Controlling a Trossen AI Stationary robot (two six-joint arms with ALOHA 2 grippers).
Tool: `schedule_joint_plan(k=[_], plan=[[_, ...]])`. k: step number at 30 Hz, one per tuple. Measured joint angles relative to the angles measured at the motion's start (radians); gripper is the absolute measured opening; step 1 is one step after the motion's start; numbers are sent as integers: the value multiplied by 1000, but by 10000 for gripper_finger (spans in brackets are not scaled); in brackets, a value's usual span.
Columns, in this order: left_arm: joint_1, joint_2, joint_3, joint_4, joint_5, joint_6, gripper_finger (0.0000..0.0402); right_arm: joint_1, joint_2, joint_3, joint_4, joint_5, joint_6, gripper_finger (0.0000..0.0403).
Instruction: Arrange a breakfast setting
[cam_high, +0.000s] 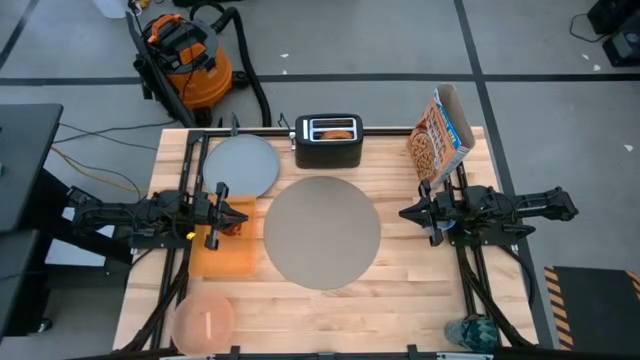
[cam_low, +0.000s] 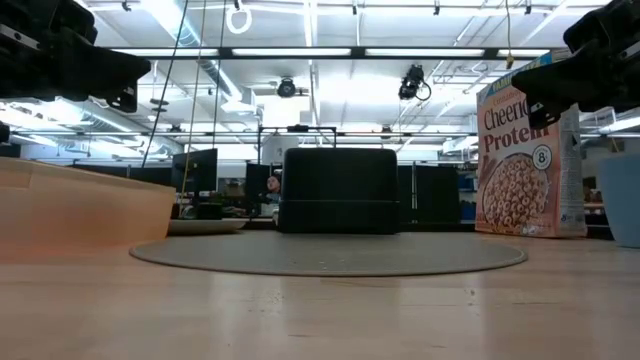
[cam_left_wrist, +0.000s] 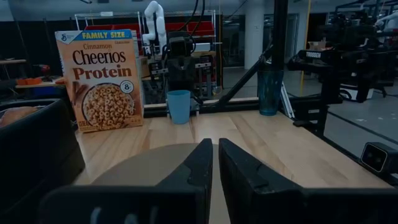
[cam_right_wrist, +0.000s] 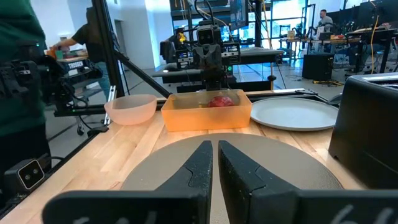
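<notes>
The round grey placemat lies at the table's middle. The grey-blue plate lies at its far left. A red apple sits in an orange square holder with low see-through walls, left of the mat. The pale pink bowl stands at the near left corner. The blue cup stands at the right side. Round toasted bread sticks out of the black toaster. No spoon shows. My left gripper is shut, above the orange holder. My right gripper is shut, right of the mat.
The cereal box stands upright at the far right corner, just beyond my right arm. The toaster stands at the far edge behind the mat. A teal container sits at the table's near right corner. People stand in the room beyond the table's left side.
</notes>
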Motion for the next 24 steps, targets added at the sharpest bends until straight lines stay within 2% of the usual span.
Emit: schedule_joint_plan(k=[19,24], plan=[[0,0,0,0,0,0,36,0,0,0,0,0,-6,33],[0,0,0,0,0,0,36,-3,0,0,45,79,-327,33]])
